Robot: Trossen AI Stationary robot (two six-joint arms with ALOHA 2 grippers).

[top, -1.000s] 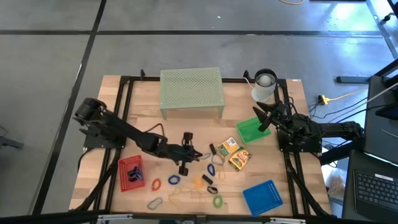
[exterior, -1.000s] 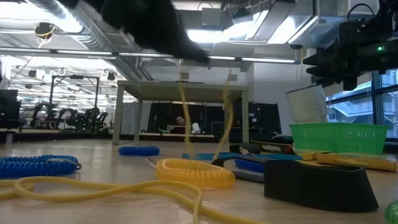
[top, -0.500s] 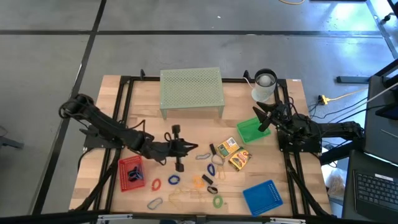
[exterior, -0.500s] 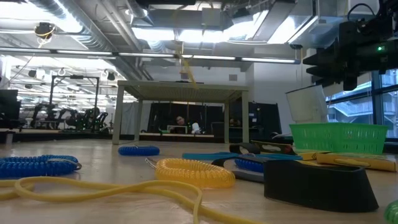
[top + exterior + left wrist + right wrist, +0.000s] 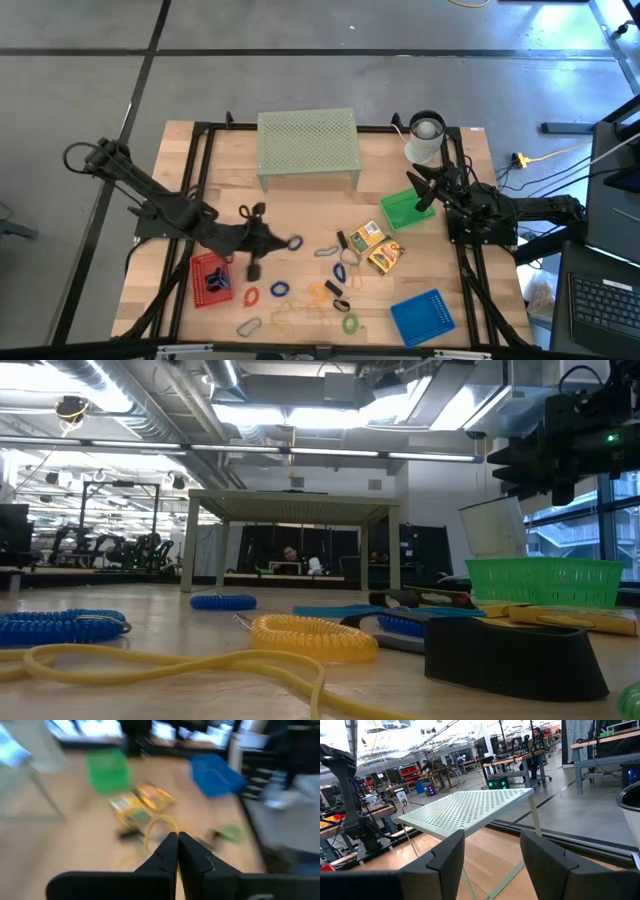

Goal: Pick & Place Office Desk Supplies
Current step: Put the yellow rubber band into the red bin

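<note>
Red tray (image 5: 209, 277), slotted. Blue tray (image 5: 421, 318), perforated. Green tray (image 5: 402, 210), ribbed walls. Pale green mesh riser (image 5: 307, 143), dotted with holes. Two yellow boxes (image 5: 377, 246), red and green print. Yellow coiled ring (image 5: 312, 637). Blue coiled ring (image 5: 222, 601). Green ring (image 5: 350, 323). Table (image 5: 240, 190), light wood grain.

Pale green mesh riser (image 5: 307, 146) at the far middle of a wooden table (image 5: 230, 190). White cup (image 5: 425, 138) at the far right corner, green tray (image 5: 404, 210) just in front. Red tray (image 5: 205, 270) near left, blue tray (image 5: 421, 317) near right.
</note>
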